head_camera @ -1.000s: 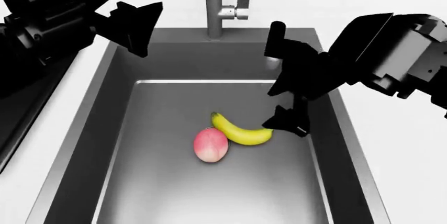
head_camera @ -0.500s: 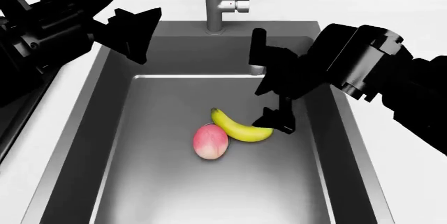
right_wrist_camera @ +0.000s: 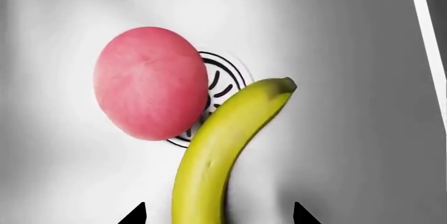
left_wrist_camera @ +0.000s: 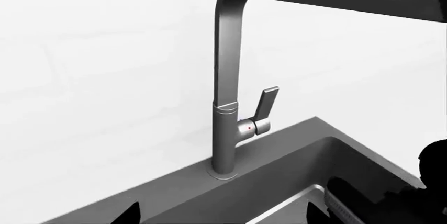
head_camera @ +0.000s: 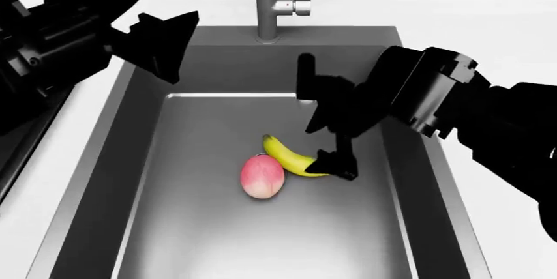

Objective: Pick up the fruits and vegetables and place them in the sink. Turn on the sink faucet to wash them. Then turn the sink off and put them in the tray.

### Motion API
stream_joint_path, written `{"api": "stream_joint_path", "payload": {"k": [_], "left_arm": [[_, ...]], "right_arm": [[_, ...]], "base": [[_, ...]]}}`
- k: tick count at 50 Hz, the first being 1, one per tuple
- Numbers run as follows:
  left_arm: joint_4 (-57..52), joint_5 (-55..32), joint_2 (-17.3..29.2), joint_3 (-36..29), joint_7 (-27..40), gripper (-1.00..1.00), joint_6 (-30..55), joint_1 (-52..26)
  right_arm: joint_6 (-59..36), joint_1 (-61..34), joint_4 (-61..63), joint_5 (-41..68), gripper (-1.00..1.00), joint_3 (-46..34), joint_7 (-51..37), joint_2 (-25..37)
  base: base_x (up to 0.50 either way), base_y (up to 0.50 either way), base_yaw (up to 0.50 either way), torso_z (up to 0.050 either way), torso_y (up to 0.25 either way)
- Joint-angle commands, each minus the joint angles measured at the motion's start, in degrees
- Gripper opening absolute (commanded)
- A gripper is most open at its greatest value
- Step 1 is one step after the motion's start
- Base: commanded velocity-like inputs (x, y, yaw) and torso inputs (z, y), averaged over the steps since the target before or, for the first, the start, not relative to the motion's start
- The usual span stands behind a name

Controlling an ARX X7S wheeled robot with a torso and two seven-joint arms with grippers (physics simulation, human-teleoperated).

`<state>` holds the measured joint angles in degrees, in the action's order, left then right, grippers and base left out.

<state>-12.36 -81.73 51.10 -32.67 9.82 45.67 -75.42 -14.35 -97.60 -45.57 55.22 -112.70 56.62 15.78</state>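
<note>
While my left gripper (head_camera: pixel 155 43) hangs open and empty over the sink's (head_camera: pixel 130 96) back left corner, the faucet (head_camera: pixel 270 5) stands at the middle of the back rim. On the sink floor the peach (head_camera: pixel 262 176) touches the banana (head_camera: pixel 291 156), both over the drain (right_wrist_camera: pixel 227 85). My right gripper (head_camera: pixel 322 119) is spread wide around the banana's right end, its fingers not closed on it.

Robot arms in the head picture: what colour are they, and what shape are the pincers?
Both arms are black, blocky and angular. The left pincer has pointed, wedge-shaped fingers; the right pincer has slimmer black fingers. The right wrist shows grey panels. No cables or markings visible.
</note>
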Motion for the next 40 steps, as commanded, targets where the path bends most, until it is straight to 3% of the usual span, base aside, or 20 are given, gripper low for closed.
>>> {"api": "stream_joint_path", "payload": {"k": [1,8,21,22,27,40], "left_arm": [[-0.9,-0.2,0.7,0.3,0.1,1.00,-0.3,0.6],[-0.6,0.0,0.7,0.2,-0.2,1.00,-0.3,0.5],[-0.9,-1.0,1.4,0.6,1.1,1.00,0.1,0.8],[-0.9,-1.1,1.5,0.6,1.1,1.00,0.2,0.8],[0.4,-0.2,0.6,0.0,0.8,1.00,0.4,0.2],[3.8,2.2,-2.2,-1.5,-2.2,1.00,0.4,-1.5]], "right_arm": [[0.3,1.5,0.0,-0.1,1.00,0.2,-0.4,-0.4],[0.6,3.3,-1.5,-0.5,1.00,0.1,-0.8,-1.3],[0.5,9.9,-5.2,-0.5,1.00,-0.3,-1.8,-3.1],[0.3,10.1,-4.6,-0.4,-1.00,-0.3,-2.3,-2.9],[-5.3,2.9,20.7,4.3,-1.00,1.6,-13.2,9.4],[-12.1,-10.7,45.1,9.9,-1.00,5.1,-21.5,22.7]], "base": [[0.00,0.00,0.00,0.000,0.000],[0.00,0.00,0.00,0.000,-0.210],[0.00,0.00,0.00,0.000,-0.001],[0.00,0.00,0.00,0.000,0.000],[0.00,0.00,0.00,-0.001,0.038],[-0.01,0.00,0.00,-0.010,0.250]]}}
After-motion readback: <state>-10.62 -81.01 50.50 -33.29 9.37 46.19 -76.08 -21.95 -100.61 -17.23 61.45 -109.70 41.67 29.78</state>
